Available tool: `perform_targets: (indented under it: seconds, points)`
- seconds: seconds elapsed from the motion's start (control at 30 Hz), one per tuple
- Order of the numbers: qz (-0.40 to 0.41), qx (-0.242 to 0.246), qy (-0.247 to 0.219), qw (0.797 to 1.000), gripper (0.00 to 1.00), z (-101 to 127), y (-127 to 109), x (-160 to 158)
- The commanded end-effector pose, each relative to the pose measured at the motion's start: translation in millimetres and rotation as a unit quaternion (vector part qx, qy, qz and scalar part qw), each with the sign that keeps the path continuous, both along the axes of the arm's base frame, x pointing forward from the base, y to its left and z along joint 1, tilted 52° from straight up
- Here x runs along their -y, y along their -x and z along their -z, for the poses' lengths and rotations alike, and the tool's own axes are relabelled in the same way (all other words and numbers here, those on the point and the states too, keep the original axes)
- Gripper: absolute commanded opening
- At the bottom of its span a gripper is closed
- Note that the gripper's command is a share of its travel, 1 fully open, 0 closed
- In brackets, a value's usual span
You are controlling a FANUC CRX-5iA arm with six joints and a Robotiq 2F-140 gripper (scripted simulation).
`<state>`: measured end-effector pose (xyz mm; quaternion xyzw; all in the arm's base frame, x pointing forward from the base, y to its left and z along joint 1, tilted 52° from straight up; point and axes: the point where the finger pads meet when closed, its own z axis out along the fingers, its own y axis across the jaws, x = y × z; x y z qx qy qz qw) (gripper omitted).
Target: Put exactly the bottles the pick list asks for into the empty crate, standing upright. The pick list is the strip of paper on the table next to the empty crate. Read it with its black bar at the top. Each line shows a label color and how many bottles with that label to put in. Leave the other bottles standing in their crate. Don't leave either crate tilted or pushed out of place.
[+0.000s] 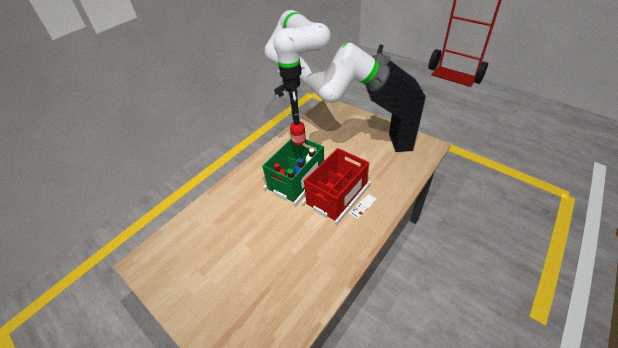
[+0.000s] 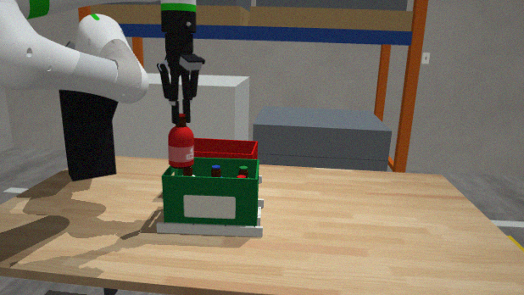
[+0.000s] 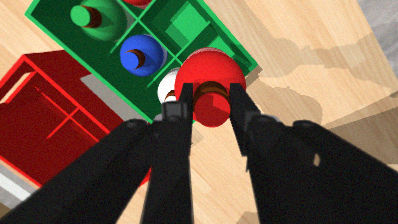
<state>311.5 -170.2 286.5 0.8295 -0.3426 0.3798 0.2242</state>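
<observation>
My gripper (image 1: 296,122) (image 2: 181,118) (image 3: 211,98) is shut on the neck of a red bottle (image 1: 297,134) (image 2: 181,146) (image 3: 210,70). It holds the bottle upright above the far end of the green crate (image 1: 286,192) (image 2: 246,203). In that crate stand a green bottle (image 3: 107,20), a blue bottle (image 1: 300,164) (image 3: 142,55), a white bottle (image 1: 311,153) (image 3: 168,87) and another red bottle (image 1: 277,167). The red crate (image 1: 322,205) (image 2: 226,146) (image 3: 95,120) stands beside it, with no bottle visible inside. The pick list (image 1: 369,202) lies by the red crate; its lines are too small to read.
Both crates stand level, side by side, with white strips (image 1: 320,211) (image 2: 209,230) at their bases. Dividers split each crate into compartments. The robot's black pedestal (image 1: 407,120) (image 2: 89,140) stands at the table's end.
</observation>
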Motion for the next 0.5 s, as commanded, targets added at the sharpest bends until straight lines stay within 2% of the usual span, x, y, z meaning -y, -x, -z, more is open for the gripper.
perform_targets:
  seconds: [0.0,0.47]
  points:
    - [0.0,0.0,0.0,1.0,0.1,2,0,-3]
    - [0.0,0.0,0.0,1.0,0.1,20,-3,-22]
